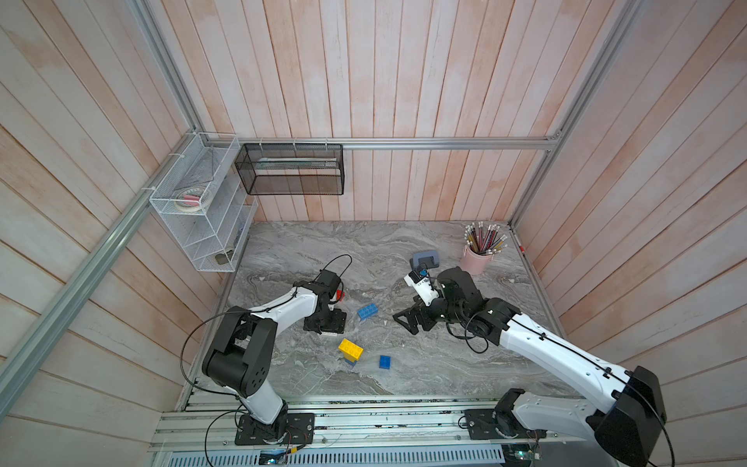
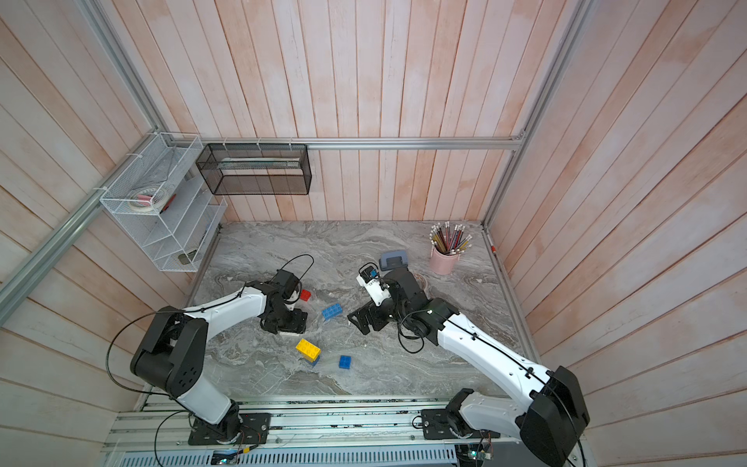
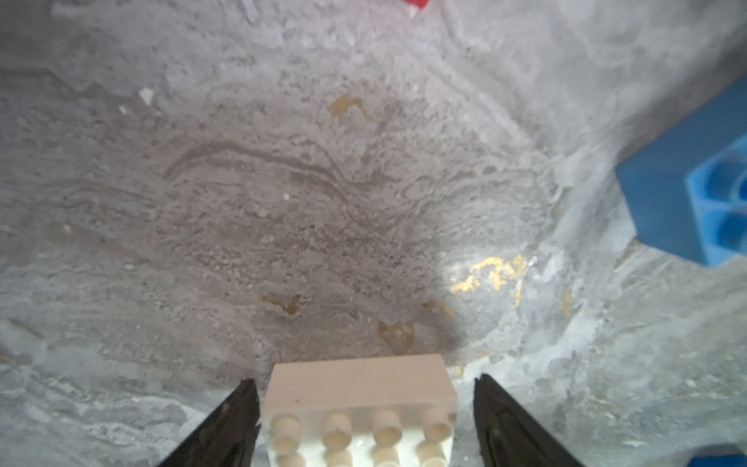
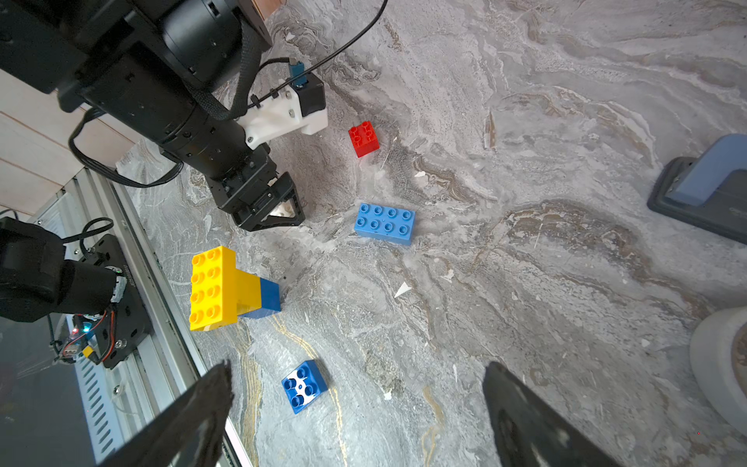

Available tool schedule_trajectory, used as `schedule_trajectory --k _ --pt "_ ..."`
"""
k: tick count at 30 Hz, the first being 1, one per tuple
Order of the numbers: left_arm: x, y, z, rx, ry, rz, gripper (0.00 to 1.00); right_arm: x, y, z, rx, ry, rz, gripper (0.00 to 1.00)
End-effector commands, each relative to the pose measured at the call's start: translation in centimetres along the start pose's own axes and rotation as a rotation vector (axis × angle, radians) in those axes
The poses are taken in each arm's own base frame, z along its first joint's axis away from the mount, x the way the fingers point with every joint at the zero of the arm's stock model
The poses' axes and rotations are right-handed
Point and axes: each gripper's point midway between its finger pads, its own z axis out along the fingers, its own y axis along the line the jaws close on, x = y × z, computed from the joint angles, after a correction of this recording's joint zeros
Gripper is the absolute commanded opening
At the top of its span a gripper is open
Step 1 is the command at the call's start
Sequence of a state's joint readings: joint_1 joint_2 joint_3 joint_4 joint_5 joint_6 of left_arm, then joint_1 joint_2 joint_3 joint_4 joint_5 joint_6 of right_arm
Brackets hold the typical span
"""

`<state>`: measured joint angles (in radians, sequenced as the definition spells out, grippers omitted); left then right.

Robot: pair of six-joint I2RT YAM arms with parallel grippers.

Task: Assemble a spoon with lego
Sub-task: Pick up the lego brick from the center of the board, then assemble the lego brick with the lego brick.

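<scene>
My left gripper (image 1: 328,328) (image 3: 364,382) is open low over the table, its fingers on either side of a white lego brick (image 3: 359,404) with small gaps. The spoon is a joined piece (image 1: 350,351) (image 4: 218,288): a long yellow brick on a narrow yellow-and-blue stem. Loose lego lies around it: a long blue brick (image 1: 367,311) (image 4: 385,223), a small blue brick (image 1: 385,362) (image 4: 304,386) with its studs up, and a red brick (image 2: 305,295) (image 4: 364,138) beside the left wrist. My right gripper (image 1: 404,323) (image 4: 359,366) hovers open and holds nothing, right of the long blue brick.
A grey-blue hole punch (image 1: 425,258) and a pink cup of pencils (image 1: 479,258) stand behind the right arm. A white wire rack (image 1: 202,210) and a black mesh basket (image 1: 291,170) hang at the back left. A metal rail (image 1: 364,420) runs along the table's front.
</scene>
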<state>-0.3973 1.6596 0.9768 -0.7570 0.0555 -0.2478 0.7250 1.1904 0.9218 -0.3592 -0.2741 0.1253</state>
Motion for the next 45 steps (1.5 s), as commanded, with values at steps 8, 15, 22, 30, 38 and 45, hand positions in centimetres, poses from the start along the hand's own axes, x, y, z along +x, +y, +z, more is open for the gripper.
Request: schedule_trajectory --k 8,15,22,30,38,45 --pt "0.4 0.4 0.2 -0.02 0.029 0.003 0.71 0.8 0.0 -0.1 0.004 0.009 -0.013 0.98" --pt "0.4 0.2 0.2 -0.012 0.029 0.006 0.56 0.9 -0.1 0.0 0.008 0.014 -0.01 0.98" --pt "-1.1 0.9 -3.9 -0.059 -0.083 -0.001 0.45 0.9 -0.4 -0.1 0.023 0.011 -0.01 0.98" --pt "-0.6 -3.2 -13.7 -0.072 -0.245 0.094 0.42 0.6 -0.6 0.0 0.035 0.008 -0.014 0.98" --pt "4.3 -7.6 -13.0 -0.178 -0.124 0.206 0.42 0.6 -0.6 0.3 0.031 0.012 -0.009 0.98" --pt "6.0 -8.7 -12.0 -0.226 -0.104 0.2 0.42 0.6 -0.4 -0.1 0.027 0.004 -0.012 0.98"
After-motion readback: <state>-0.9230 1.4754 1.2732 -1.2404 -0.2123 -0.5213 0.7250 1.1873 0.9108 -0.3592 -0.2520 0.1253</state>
